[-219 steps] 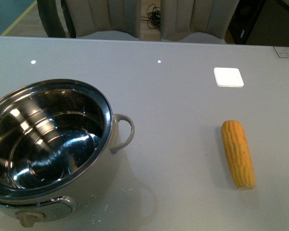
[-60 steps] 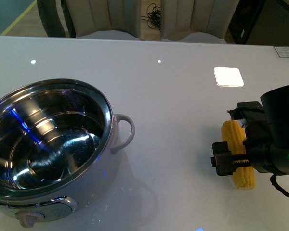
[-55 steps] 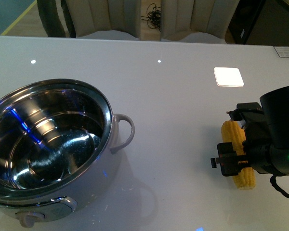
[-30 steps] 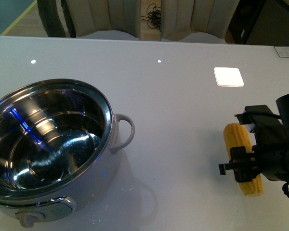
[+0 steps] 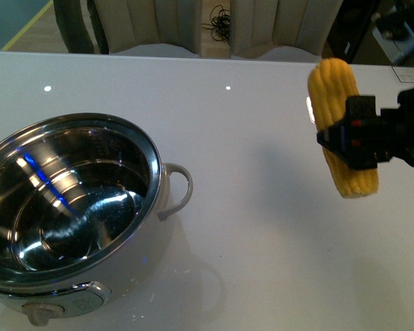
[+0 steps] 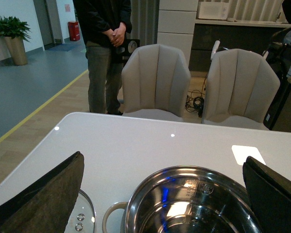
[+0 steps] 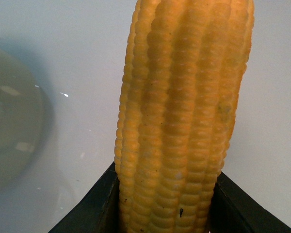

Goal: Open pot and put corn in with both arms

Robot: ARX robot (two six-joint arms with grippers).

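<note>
The pot (image 5: 69,207) stands open at the front left of the white table, its steel inside empty; it also shows in the left wrist view (image 6: 189,204). My right gripper (image 5: 352,141) is shut on the corn (image 5: 339,124) and holds it up in the air over the table's right side, well right of the pot. In the right wrist view the corn (image 7: 184,111) fills the picture between the black fingers (image 7: 87,208). My left gripper (image 6: 162,194) is open, its two wide pads either side of the pot, above it.
A glass lid (image 6: 80,216) lies on the table beside the pot's handle (image 6: 111,213). A bright light patch (image 5: 310,110) lies on the table behind the corn. Two chairs (image 6: 155,80) stand at the far edge; a person (image 6: 104,43) stands behind them.
My right gripper came in, closed on the corn lying on the table and has lifted it clear of the table. The pot has not moved.
</note>
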